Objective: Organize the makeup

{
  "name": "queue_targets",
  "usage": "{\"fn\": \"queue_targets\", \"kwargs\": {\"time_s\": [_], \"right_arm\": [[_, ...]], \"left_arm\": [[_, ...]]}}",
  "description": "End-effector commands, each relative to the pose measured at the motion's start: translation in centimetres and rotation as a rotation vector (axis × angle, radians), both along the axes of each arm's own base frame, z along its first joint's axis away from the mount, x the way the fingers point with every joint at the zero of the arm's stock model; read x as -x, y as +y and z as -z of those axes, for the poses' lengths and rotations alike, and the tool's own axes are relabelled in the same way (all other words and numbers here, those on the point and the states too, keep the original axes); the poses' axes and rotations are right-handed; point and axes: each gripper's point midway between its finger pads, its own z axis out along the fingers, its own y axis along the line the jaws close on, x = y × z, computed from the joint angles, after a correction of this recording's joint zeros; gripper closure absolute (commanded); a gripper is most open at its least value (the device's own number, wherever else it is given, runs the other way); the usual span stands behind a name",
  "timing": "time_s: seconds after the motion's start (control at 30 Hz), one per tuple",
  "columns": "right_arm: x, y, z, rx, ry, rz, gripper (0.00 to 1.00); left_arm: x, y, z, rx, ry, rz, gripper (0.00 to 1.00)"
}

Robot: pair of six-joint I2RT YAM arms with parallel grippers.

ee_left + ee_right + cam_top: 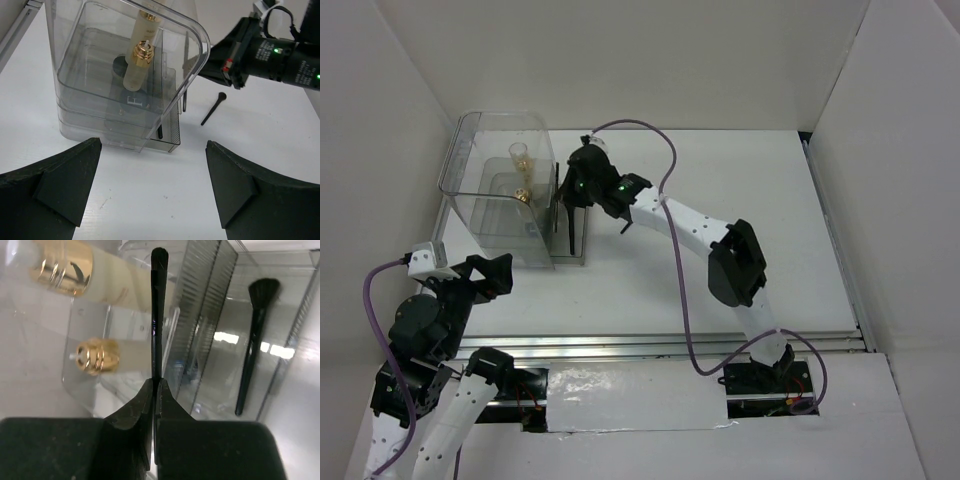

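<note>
The makeup stands in and around a clear plastic box. Inside it are a tall pale-yellow bottle with a gold collar and a short gold-capped bottle. A dark round compact shows through the wall. My right gripper is shut on a thin black brush, right beside the box's ribbed side compartment. A fan-tipped black brush rests in that compartment. Another black brush lies on the table beyond it. My left gripper hangs open and empty in front of the box.
White walls close in the table on the left, back and right. A metal rail runs along the near edge. The right arm stretches diagonally over the middle of the table towards the box.
</note>
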Motion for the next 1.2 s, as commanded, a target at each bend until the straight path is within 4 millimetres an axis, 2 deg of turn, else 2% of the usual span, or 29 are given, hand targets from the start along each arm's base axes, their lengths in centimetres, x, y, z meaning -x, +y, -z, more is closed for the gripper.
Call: {"fn": "queue_targets", "kwargs": {"time_s": [0.0, 0.1, 0.3, 0.37, 0.43, 0.47, 0.53, 0.6, 0.63, 0.7, 0.73, 0.8, 0.87, 0.9, 0.93, 0.97, 1.0, 1.03, 1.07, 1.17], "right_arm": [[-1.1, 1.1, 2.9, 0.058, 0.025, -0.027, 0.98], [-2.1, 1.4, 3.1, 0.053, 0.008, 0.001, 0.96], [-3.7, 0.3, 3.6, 0.033, 0.006, 0.087, 0.95], [-3.9, 0.3, 3.8, 0.028, 0.012, 0.087, 0.91], [-3.9, 0.4, 4.0, 0.027, 0.024, 0.078, 0.80], [-3.8, 0.2, 4.4, 0.034, 0.032, 0.082, 0.66], [-3.6, -0.1, 4.6, 0.038, 0.042, 0.091, 0.49], [-3.4, -0.3, 4.2, 0.028, 0.032, 0.092, 0.43], [-3.5, -0.6, 3.3, 0.018, 0.021, 0.099, 0.39], [-3.7, -1.5, 2.9, 0.038, 0.019, 0.119, 0.38], [-4.2, -2.5, 2.3, 0.053, 0.008, 0.164, 0.34], [-5.1, -4.7, 2.6, 0.081, 0.029, 0.221, 0.33], [-5.8, -7.8, 3.8, 0.145, 0.105, 0.342, 0.31], [-7.1, -10.2, 5.4, 0.187, 0.148, 0.407, 0.31], [-7.7, -11.1, 5.6, 0.191, 0.171, 0.446, 0.31], [-7.6, -12.8, 7.1, 0.242, 0.222, 0.471, 0.31], [-8.4, -14.5, 9.1, 0.281, 0.262, 0.501, 0.31], [-8.3, -15.7, 10.0, 0.323, 0.290, 0.525, 0.31], [-8.7, -16.8, 11.3, 0.354, 0.310, 0.547, 0.31], [-8.6, -18.6, 13.7, 0.432, 0.334, 0.569, 0.31]], "left_arm": [[0.0, 0.0, -1.1, 0.014, -0.040, 0.000, 0.01], [-0.1, -0.1, -1.0, 0.010, -0.036, 0.005, 0.01], [-0.3, -0.3, -0.9, 0.005, -0.031, 0.014, 0.01], [-0.4, -0.3, -0.9, 0.004, -0.028, 0.014, 0.01], [-0.3, -0.4, -0.9, 0.005, -0.031, 0.016, 0.01], [-0.3, -0.3, -1.0, 0.006, -0.032, 0.016, 0.01], [-0.3, -0.3, -1.0, 0.007, -0.035, 0.016, 0.01], [-0.3, -0.4, -0.9, 0.004, -0.032, 0.017, 0.01], [-0.3, -0.4, -0.9, 0.004, -0.031, 0.017, 0.01], [-0.3, -0.4, -0.9, 0.004, -0.032, 0.017, 0.01], [-0.3, -0.4, -0.9, 0.004, -0.031, 0.017, 0.01], [-0.3, -0.3, -0.9, 0.005, -0.031, 0.016, 0.01], [-0.3, -0.3, -1.0, 0.006, -0.034, 0.016, 0.01], [-0.3, -0.3, -1.0, 0.006, -0.034, 0.016, 0.01], [-0.3, -0.3, -1.0, 0.006, -0.034, 0.016, 0.01], [-0.2, -0.3, -1.0, 0.007, -0.035, 0.016, 0.00], [-0.3, -0.3, -0.9, 0.006, -0.032, 0.016, 0.00], [-0.3, -0.4, -0.9, 0.006, -0.032, 0.017, 0.01], [-0.3, -0.4, -1.0, 0.007, -0.035, 0.017, 0.01], [-0.2, -0.3, -1.0, 0.007, -0.037, 0.016, 0.01]]}}
